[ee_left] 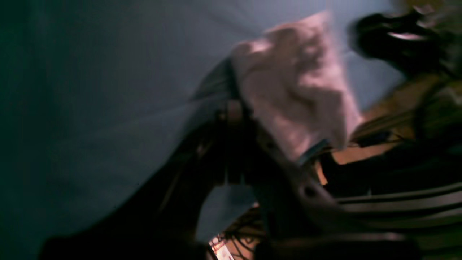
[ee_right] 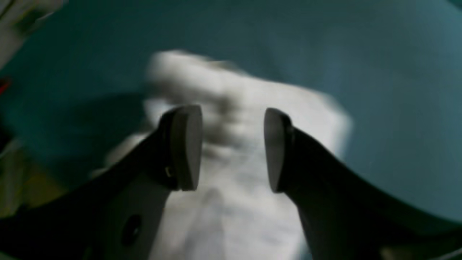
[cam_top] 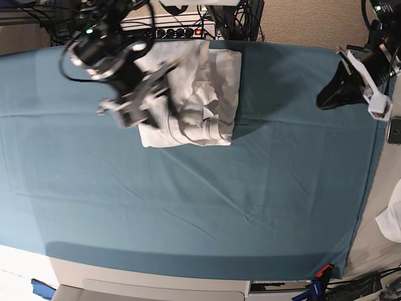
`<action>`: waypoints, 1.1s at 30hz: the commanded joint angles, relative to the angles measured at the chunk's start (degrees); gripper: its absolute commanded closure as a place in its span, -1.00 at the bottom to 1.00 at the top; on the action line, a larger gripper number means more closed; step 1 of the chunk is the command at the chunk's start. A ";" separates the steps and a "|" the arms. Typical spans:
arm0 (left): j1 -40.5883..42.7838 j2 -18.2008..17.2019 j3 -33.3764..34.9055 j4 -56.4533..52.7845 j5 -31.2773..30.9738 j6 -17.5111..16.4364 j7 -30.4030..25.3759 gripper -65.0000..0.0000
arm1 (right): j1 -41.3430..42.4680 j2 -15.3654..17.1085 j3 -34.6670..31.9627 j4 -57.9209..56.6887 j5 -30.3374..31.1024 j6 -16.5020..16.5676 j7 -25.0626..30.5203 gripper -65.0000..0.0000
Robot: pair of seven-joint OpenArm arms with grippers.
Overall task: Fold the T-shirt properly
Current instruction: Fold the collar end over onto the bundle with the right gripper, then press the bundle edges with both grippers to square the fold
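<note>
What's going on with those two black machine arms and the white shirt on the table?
They are there to fold the T-shirt, which lies rumpled on the teal cloth. The right gripper is over it with its jaws open, not gripping it. The left gripper is shut, off to the side of the shirt, holding nothing visible.
</note>
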 commanded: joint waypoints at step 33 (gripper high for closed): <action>-7.30 10.62 48.81 3.26 16.37 -0.32 -6.23 1.00 | 8.26 2.58 16.39 -15.93 16.00 2.85 0.22 1.00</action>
